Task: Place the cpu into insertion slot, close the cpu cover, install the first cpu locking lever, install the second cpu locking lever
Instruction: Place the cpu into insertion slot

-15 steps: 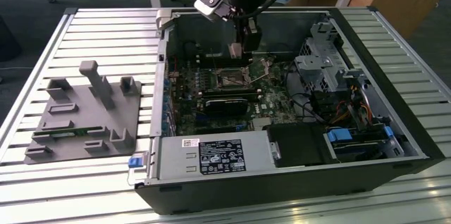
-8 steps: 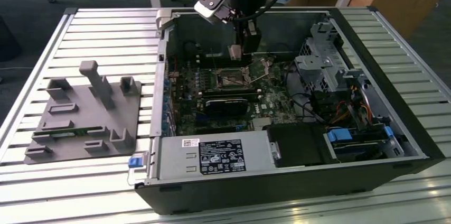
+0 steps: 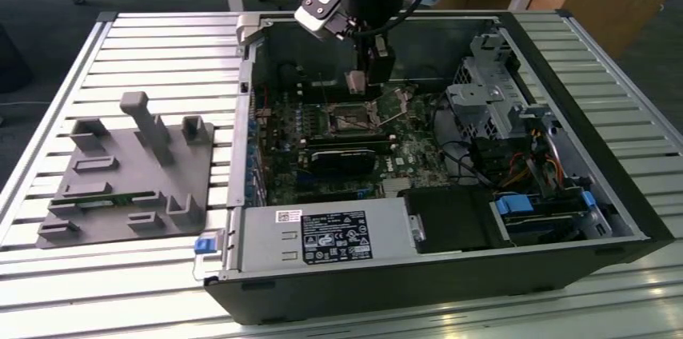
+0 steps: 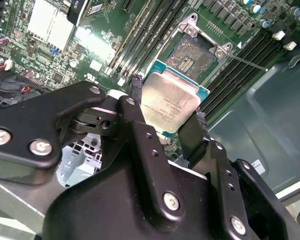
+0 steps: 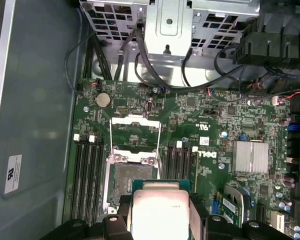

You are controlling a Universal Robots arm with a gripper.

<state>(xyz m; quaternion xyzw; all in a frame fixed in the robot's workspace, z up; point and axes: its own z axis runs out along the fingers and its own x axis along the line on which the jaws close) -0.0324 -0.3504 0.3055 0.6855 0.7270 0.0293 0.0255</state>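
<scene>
**The cpu (image 4: 176,94) poised over the insertion slot (image 4: 192,57)**

The gripper (image 4: 168,104) is closed on its two edges, holding it above the bare slot. Beyond, the cpu cover (image 5: 136,119) is swung open. Placing step, I'd say; seating wants it squared up.

Gripper (image 3: 361,83) inside open computer case (image 3: 427,291), clamped on cpu (image 3: 354,80) (small and pale at the fingertips), above and apart from insertion slot (image 3: 347,118). Black rectangular block (image 3: 344,155) just beside slot. Grey fixture plate (image 3: 128,171) on slatted table (image 3: 160,43), at the exterior view's left of case.
</scene>
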